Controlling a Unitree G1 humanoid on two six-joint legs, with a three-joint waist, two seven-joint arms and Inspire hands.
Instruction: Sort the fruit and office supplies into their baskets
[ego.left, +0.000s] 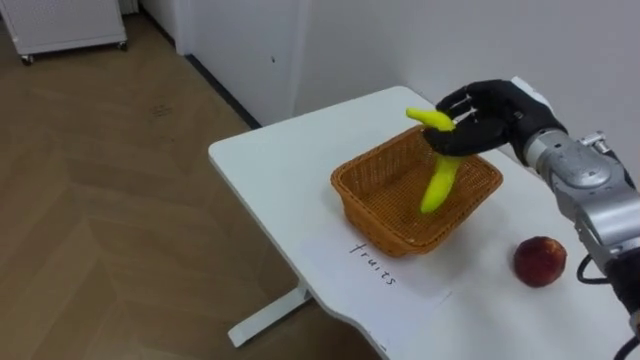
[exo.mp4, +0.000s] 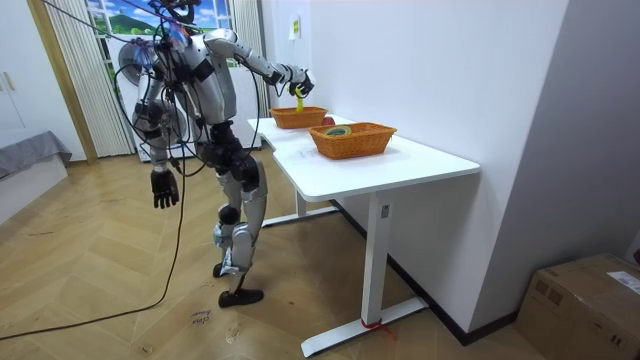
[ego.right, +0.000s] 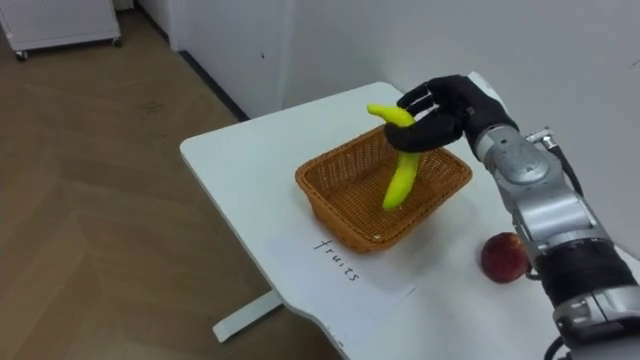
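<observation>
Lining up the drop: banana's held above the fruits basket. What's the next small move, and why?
Probably lower the right hand a little and open it: the banana hangs tip-down over the basket, pinched at its top, so it should land inside.

Right arm outstretched, right hand (ego.left: 493, 112) with fingers curled; left hand (exo.mp4: 163, 188) hangs relaxed.

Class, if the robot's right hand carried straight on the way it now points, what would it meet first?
Probably nothing: the right hand, holding the banana, points leftward above the wicker basket, with open air over the table beyond. Depth is unclear; the banana's tip might brush the rim.
</observation>
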